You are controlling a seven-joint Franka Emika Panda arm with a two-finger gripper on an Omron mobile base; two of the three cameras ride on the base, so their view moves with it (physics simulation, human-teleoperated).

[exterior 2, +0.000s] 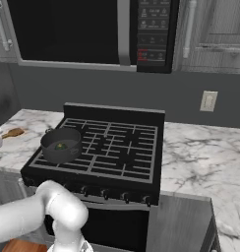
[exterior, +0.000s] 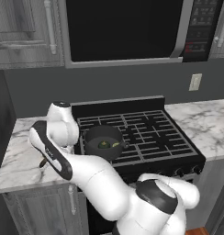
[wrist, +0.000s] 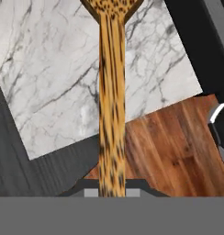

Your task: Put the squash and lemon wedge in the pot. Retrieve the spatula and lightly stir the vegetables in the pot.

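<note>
Spatula (wrist: 111,98) first: in the hand view its long wooden handle runs from the gripper (wrist: 111,189) at 6 o'clock up to the flat head at 12, with the jaws nearly shut on the handle's near end. It looks light, stiff and dry, so I judge a grip on the handle secure, though a hold this far from the head may let the head swing. Beneath it lie the marble counter (wrist: 49,78) and wood floor (wrist: 178,151). Farther off, both base views show the pot (exterior: 103,141) on the stove (exterior: 150,133), with the squash (exterior 2: 60,145) and, in the left base view, the lemon wedge (exterior: 115,144) inside. The right base view also catches the spatula's head over the counter at 9 o'clock.
</note>
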